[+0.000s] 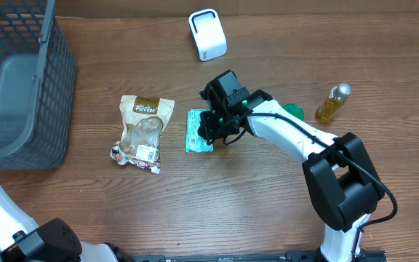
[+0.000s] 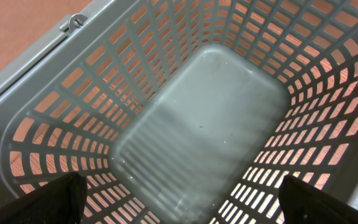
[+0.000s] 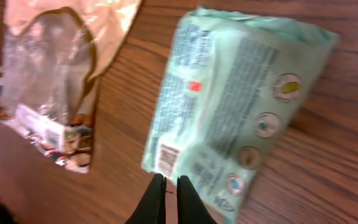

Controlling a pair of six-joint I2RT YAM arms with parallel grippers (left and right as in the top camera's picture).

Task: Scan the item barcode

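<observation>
Right gripper [image 3: 167,198] is seen closed at green packet [image 3: 229,106] edge; a pinch cannot be told. Left gripper [image 2: 182,198] is spread wide over basket [image 2: 55,124], fingers cropped.

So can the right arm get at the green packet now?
Likely yes: its pincer is at the edge of the packet, nothing between, but the jaws are shut and must open first.

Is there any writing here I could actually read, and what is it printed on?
Only one word reads clearly.
On the tan-and-clear plastic snack pouch: white brand word on a brown band, 'Pantree'.
On the mint-green flat packet: dense print and barcode, blurred.
On the white box-shaped scanner and yellow plastic bottle: none visible.
</observation>
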